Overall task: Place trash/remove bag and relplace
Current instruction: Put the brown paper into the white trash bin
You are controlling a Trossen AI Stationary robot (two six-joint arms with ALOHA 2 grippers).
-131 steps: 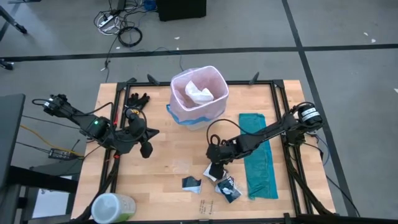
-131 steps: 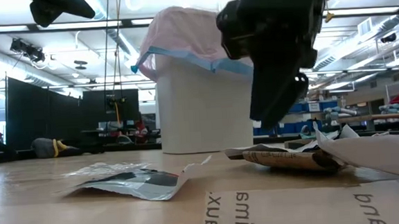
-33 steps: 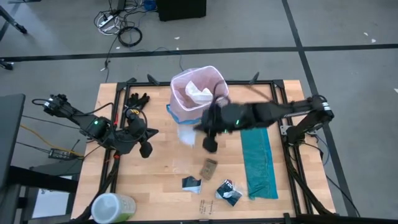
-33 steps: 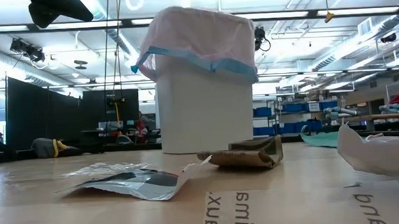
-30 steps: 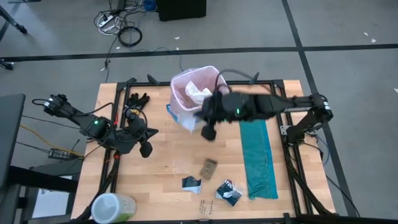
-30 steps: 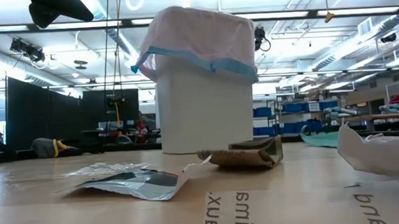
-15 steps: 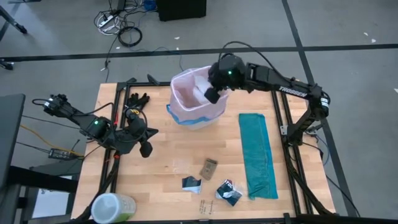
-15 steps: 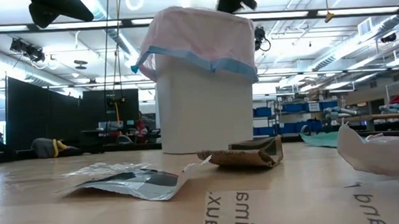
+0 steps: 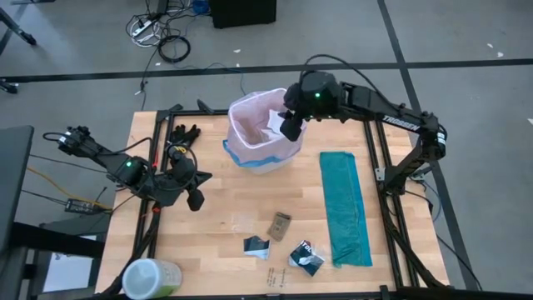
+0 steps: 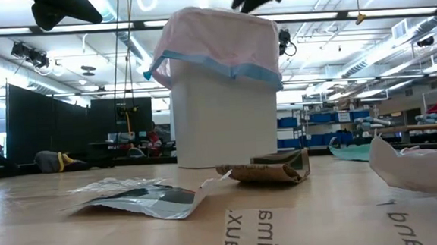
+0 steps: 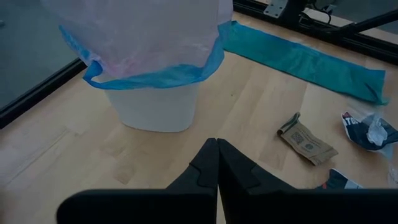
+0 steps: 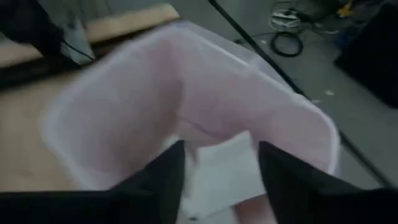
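White paper (image 12: 217,168) now freed; right hand (image 9: 290,125) opened over bag (image 9: 250,125).

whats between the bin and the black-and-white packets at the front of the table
In the high view, a brown cardboard scrap lies on bare wood between the bin and the packets.

Right gripper (image 9: 291,126) above the bin's (image 9: 265,132) rim, white paper (image 12: 221,168) between its parted jaws inside the bag (image 12: 205,99), left gripper (image 11: 217,163) facing the bin, cardboard scrap (image 11: 307,138) and packets (image 9: 301,253) beyond.
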